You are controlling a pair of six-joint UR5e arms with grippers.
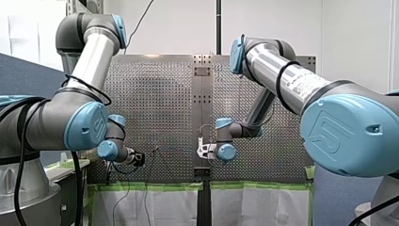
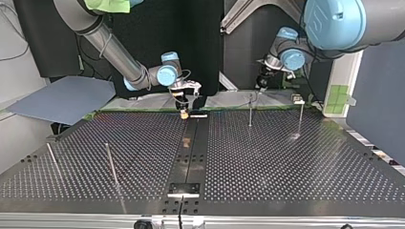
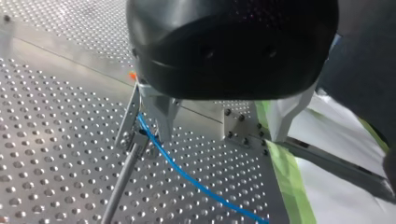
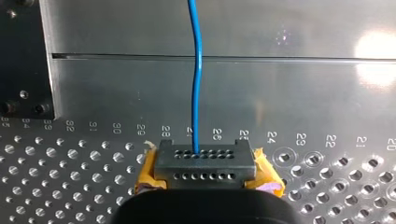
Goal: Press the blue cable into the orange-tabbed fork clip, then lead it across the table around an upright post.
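Observation:
In the right wrist view the blue cable (image 4: 198, 84) runs straight away from the black fork clip (image 4: 205, 161), whose orange tabs stick out at both sides. It enters the clip's top row of holes. My right gripper (image 2: 187, 98) is just in front of that clip (image 2: 184, 114) at the table's far edge. My left gripper (image 3: 222, 135) stands open with nothing between its metal fingers (image 3: 161, 119). The cable (image 3: 187, 175) passes just outside one finger, beside the top of an upright post (image 3: 122, 182), and trails off toward the green-taped edge.
More thin posts stand on the perforated table: one (image 2: 301, 117) near my left gripper (image 2: 261, 85) and two (image 2: 112, 164) (image 2: 53, 161) at the top view's left. A black strip (image 2: 191, 152) runs down the middle to a bracket (image 2: 183, 188). Green tape (image 3: 285, 177) lines the edge.

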